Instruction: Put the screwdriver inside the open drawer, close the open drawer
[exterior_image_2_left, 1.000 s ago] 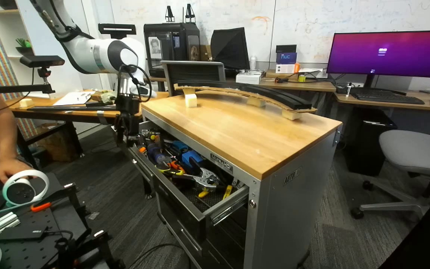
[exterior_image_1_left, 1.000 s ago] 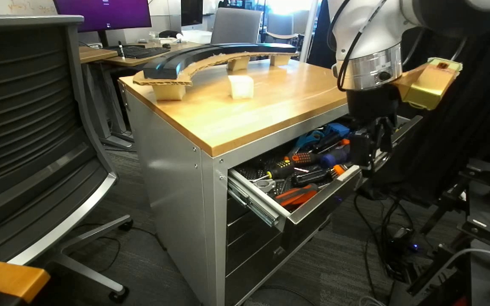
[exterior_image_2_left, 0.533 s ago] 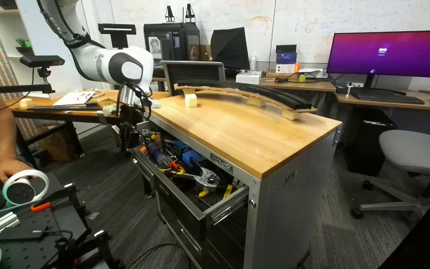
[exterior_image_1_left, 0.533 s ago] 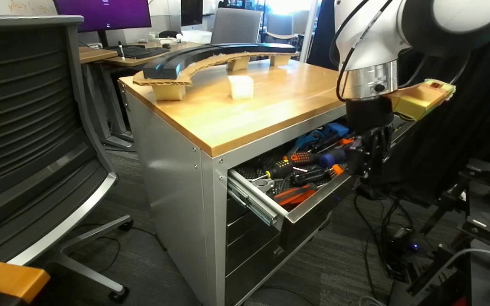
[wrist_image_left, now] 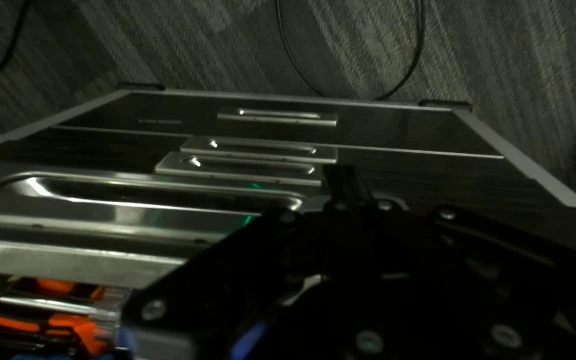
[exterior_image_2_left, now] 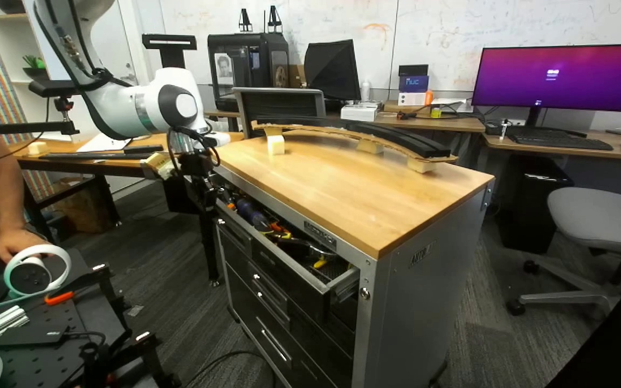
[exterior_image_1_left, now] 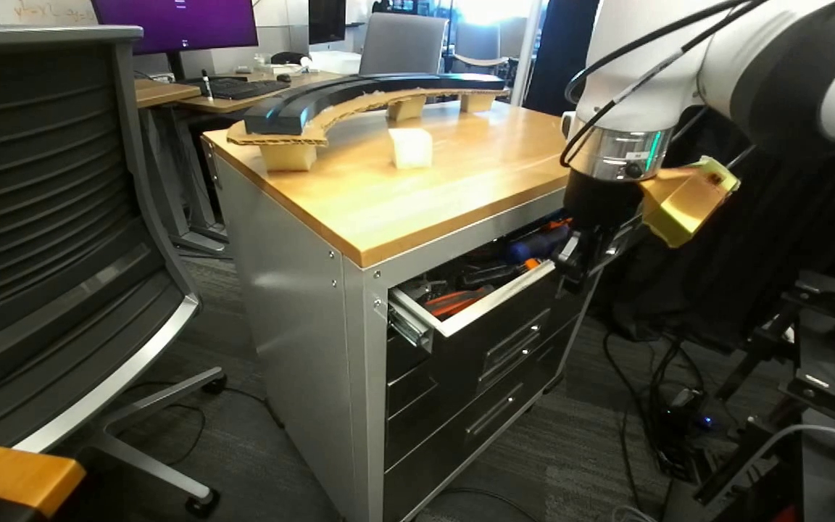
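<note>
At 3 o'clock in an exterior view, the end effector [exterior_image_1_left: 574, 272] sits by the front of the drawer [exterior_image_1_left: 501, 299], which is partway out. Can't tell if the two are touching. Looks like the closing step to me. An orange tool [exterior_image_1_left: 461, 299] lies just behind the front edge. As for the screwdriver, I can't pick it out of the pile; my guess is it's somewhere in that drawer.

In an exterior view the drawer runs in under the wooden table [exterior_image_2_left: 332, 188], with a silver tool [exterior_image_2_left: 318, 253] at 6 o'clock right up by the cabinet [exterior_image_2_left: 413, 307]. That's my main worry: anything heaped too high could snag there and jam the drawer before it's home. The end effector is at 9 o'clock here, toward the drawer's far end, so if the push really is off-centre the slides [exterior_image_2_left: 347, 292] might bind.

In the wrist view (pretty dark) the fingers [wrist_image_left: 342, 185] look pressed together, nothing held that I can see. The handle [wrist_image_left: 148, 195] stretches toward 9 o'clock from them, so if the tips skid sideways they could hook in it; if they ride up, they'd go over the front edge and get pinched. Loose tools [wrist_image_left: 80, 327] at 8 o'clock are close to the edge, and a hard shove could send them sliding.
</note>
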